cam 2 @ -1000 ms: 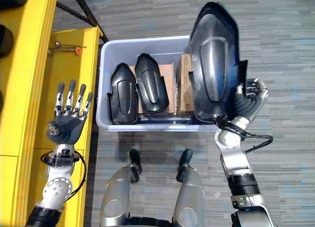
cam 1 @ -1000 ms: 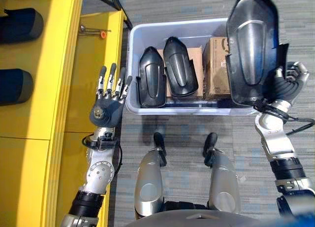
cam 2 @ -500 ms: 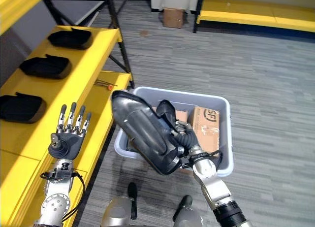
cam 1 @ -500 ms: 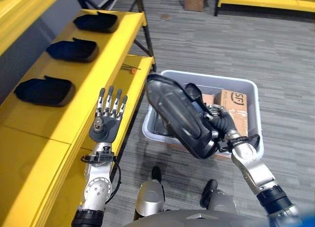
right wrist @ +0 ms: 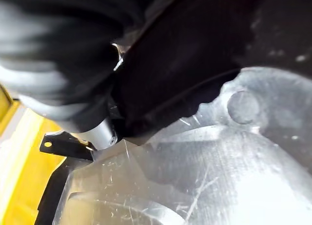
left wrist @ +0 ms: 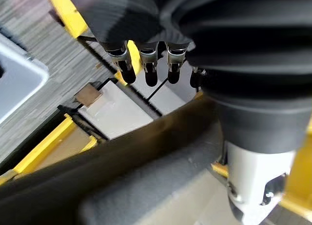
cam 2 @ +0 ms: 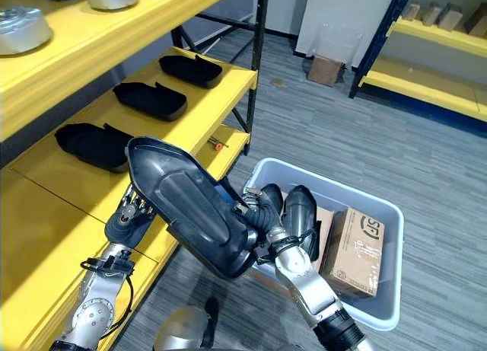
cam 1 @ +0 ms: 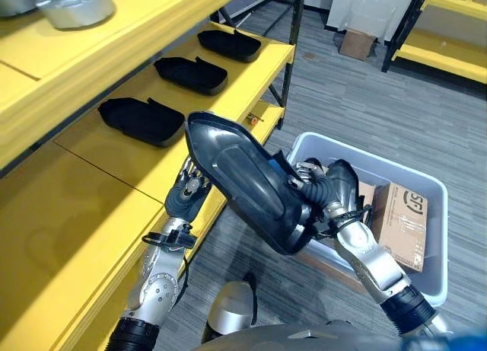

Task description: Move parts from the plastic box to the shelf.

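While the right hand [cam 1: 310, 185] grips it near its lower end, part: a large dark shell [cam 1: 242, 180] held in the air at frame centre, tilted, its pointed end toward the upper left, over the gap between shelf and box
Right hand: fingers curled round the part's lower edge, arm entering from the lower right; the right wrist view shows the part's silvery inner face [right wrist: 204, 166] close against the hand's cover
Left hand: [cam 2: 131, 216] raised at centre left beside the shelf edge, partly hidden behind the part; its wrist view shows the fingers [left wrist: 146, 64] straight in a row, holding nothing
Box: pale plastic bin [cam 2: 380, 214] on the floor at right centre, just past the held part
Box contents: two more dark parts [cam 2: 300, 214] lying flat beside a cardboard carton [cam 2: 351, 252]
Shelf: yellow rack [cam 1: 91, 214] filling the left side, its middle board running from lower left to upper centre
On the middle board: three dark parts [cam 1: 143, 121] lying in a row, apart from each other, toward the upper left
Upper board: silver metal pieces [cam 1: 74, 4] at the top left corner
Lower board: a small tool with an orange tip [cam 2: 218, 144] near the upright post
Floor: grey striped carpet [cam 1: 358, 115]
Background: another carton [cam 2: 324, 69] on the floor and a second yellow rack [cam 2: 426, 84] at the upper right
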